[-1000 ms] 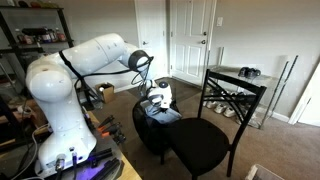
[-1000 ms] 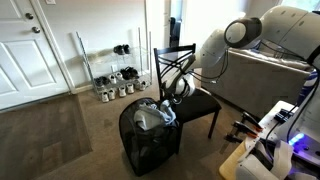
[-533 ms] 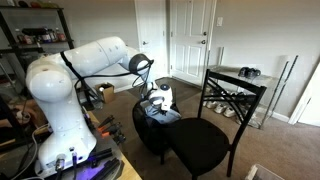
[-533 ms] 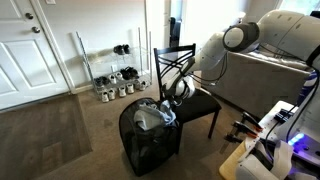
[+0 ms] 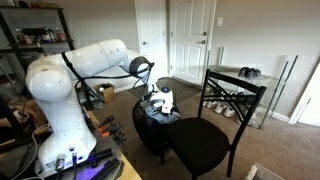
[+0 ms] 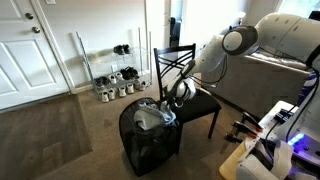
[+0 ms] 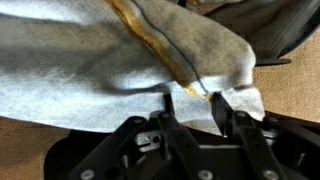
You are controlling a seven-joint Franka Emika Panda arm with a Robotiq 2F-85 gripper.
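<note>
My gripper (image 7: 192, 100) is down on a pale grey cloth (image 7: 90, 70) with a yellow-trimmed seam (image 7: 160, 45). Its two black fingers (image 7: 218, 105) press into the fabric, standing half apart with a strip of cloth between them. In both exterior views the gripper (image 5: 158, 100) (image 6: 178, 90) hangs over the rim of a black mesh hamper (image 5: 148, 138) (image 6: 150, 150) that holds a heap of light clothes (image 6: 150, 117). The fingertips themselves are hidden there by the gripper body and the clothes.
A black chair (image 5: 215, 125) (image 6: 190, 62) stands right beside the hamper. A wire shoe rack (image 6: 110, 80) (image 5: 250, 95) stands by the wall near white doors (image 5: 190, 40). The floor is brown carpet (image 6: 60, 130).
The fingers have drawn in from wide apart to about half width over the cloth. The arm has sunk slightly toward the hamper; the hamper and chair have not moved.
</note>
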